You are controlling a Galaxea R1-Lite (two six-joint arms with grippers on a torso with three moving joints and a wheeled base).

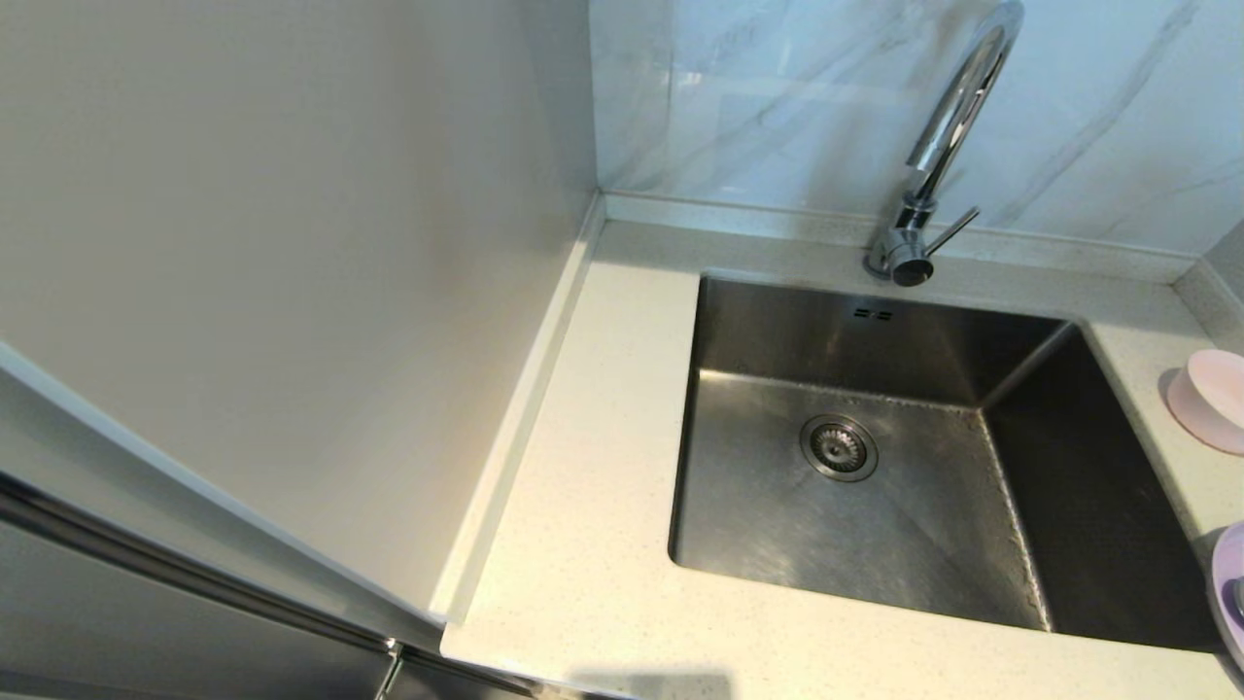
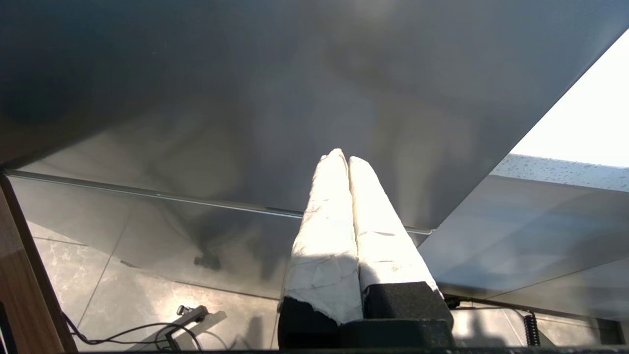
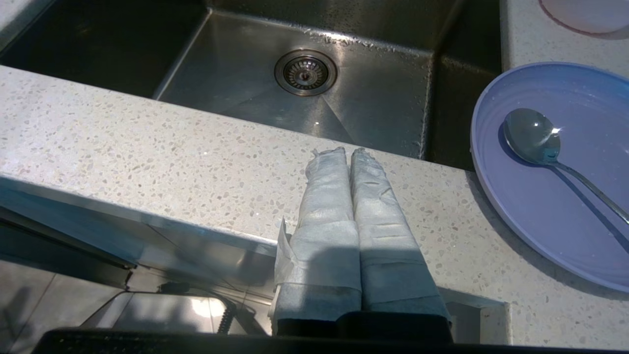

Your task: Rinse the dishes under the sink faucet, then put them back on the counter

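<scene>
The lavender plate (image 3: 550,172) lies on the speckled counter (image 3: 196,162) to the right of the sink (image 3: 314,113), with the silver spoon (image 3: 535,137) resting in it. Only the plate's edge (image 1: 1226,583) shows in the head view. The pale pink bowl (image 1: 1210,399) sits on the counter farther back, and its rim (image 3: 585,19) shows in the right wrist view. The chrome faucet (image 1: 933,165) stands behind the empty sink (image 1: 875,457). My right gripper (image 3: 346,151) is shut and empty over the counter's front edge, left of the plate. My left gripper (image 2: 342,157) is shut and empty, low beside dark cabinet fronts.
A plain wall panel (image 1: 292,272) rises along the counter's left side, and a marbled panel (image 1: 777,97) stands behind the faucet. The round drain strainer (image 1: 839,447) sits in the sink floor. Cables (image 2: 147,334) lie on the tiled floor below.
</scene>
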